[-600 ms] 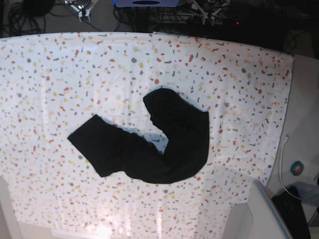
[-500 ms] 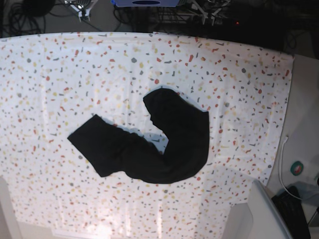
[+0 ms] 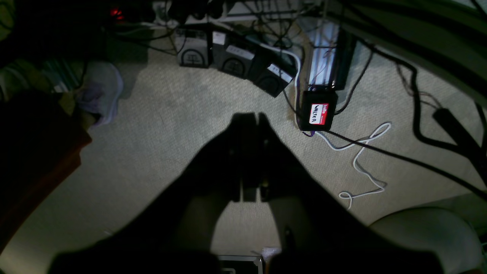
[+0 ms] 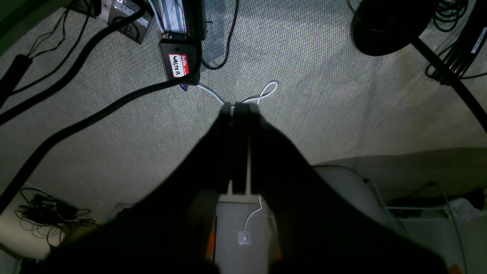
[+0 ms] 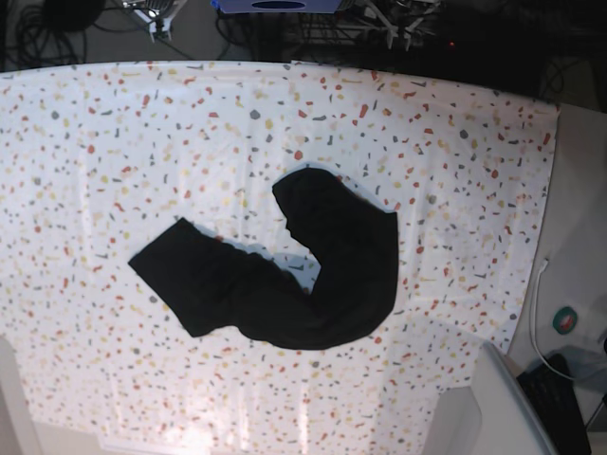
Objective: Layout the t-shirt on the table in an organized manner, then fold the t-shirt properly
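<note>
Both pincers, the left gripper (image 3: 250, 118) and right gripper (image 4: 240, 107), are closed on nothing, pointing at carpet (image 4: 323, 95), far from the t-shirt (image 5: 285, 265) bunched on the table (image 5: 95, 142).

You see the table (image 5: 455, 142) bright and sharp, with white glare at its near edge and bent lines at the corners. Both wrist views are dim; each gripper is just a black shape against the grey carpet (image 4: 342, 95).

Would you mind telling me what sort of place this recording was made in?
Probably a robotics lab or workshop rather than a home. A table with a speckled white cover holds a crumpled black t-shirt, and the carpeted floor around it is strewn with cables and a power box with a name sticker.
</note>
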